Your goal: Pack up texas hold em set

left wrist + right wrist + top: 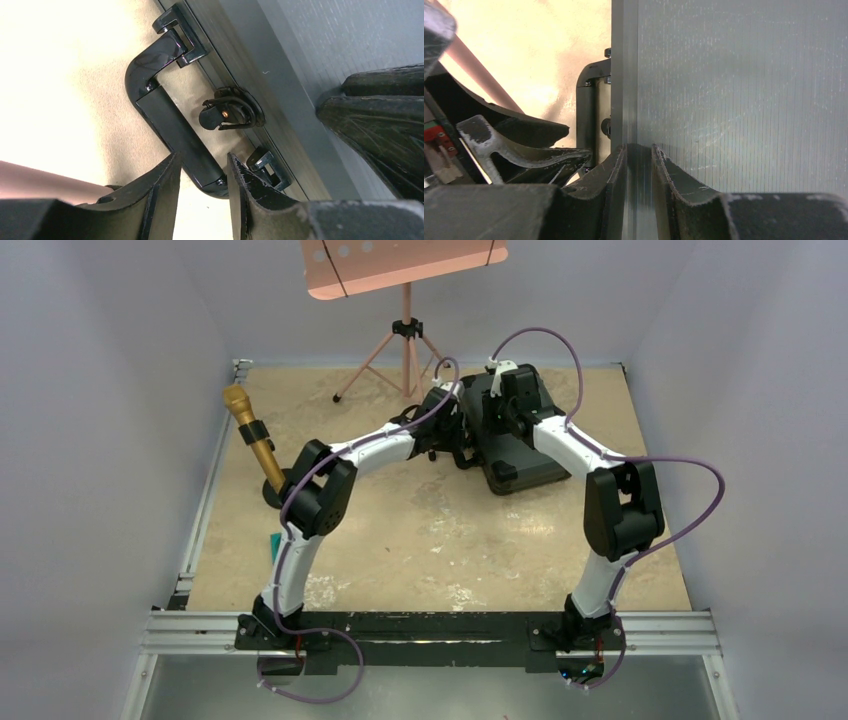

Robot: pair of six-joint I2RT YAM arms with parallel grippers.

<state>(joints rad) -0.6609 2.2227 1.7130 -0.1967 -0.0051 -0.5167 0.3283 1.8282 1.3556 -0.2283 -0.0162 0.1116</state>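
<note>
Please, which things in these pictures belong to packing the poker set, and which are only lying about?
Belong to the job:
- black case, closed
- its handle
- its latch

Only lying about:
- gold microphone
- pink music stand
- small teal piece

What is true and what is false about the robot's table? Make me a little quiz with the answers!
1. The black case is shut. True.
2. The gold microphone lies inside the case. False: it stands on the table at the left, apart from the case.
3. The left fingers are right by the case's handle. True.
4. The pink music stand has fallen flat. False: it stands upright at the far edge.
5. Poker chips are spread over the table. False: none are in view.
</note>
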